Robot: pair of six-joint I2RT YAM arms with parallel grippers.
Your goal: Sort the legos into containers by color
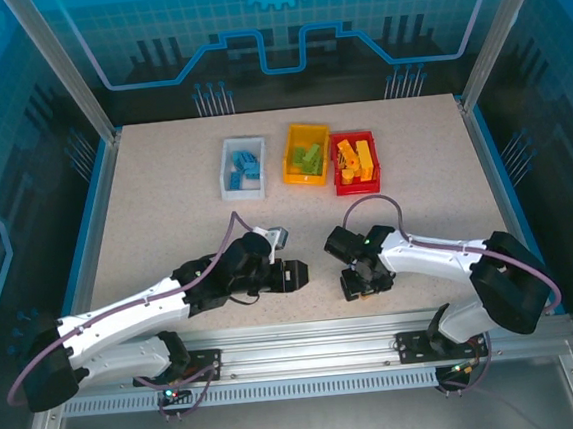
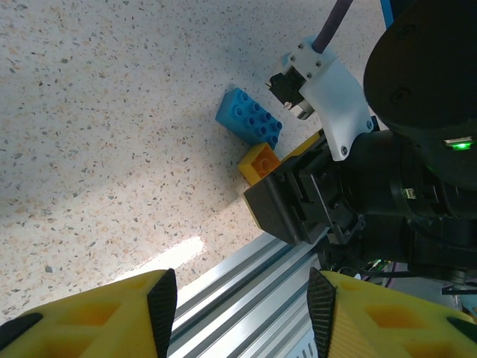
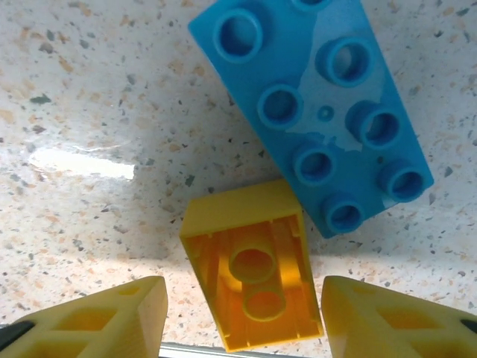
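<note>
Sorting looks nearly done: three bins point(image 1: 304, 181) hold bricks by color. One orange brick point(image 3: 250, 272) and one blue brick point(image 3: 320, 112) lie on the counter point(image 1: 146, 217). The right claw point(image 3: 242, 313) straddles the orange brick, not yet gripping. The left claw point(image 2: 242, 298) gapes empty.

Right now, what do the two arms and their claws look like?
Both the left arm and the right arm have white tubular links joined by bulky black joints, each with a looping grey-purple cable. The left claw and the right claw carry yellow plastic fingers, the left claw's with black inner pads. A green light glows on the right wrist.
</note>
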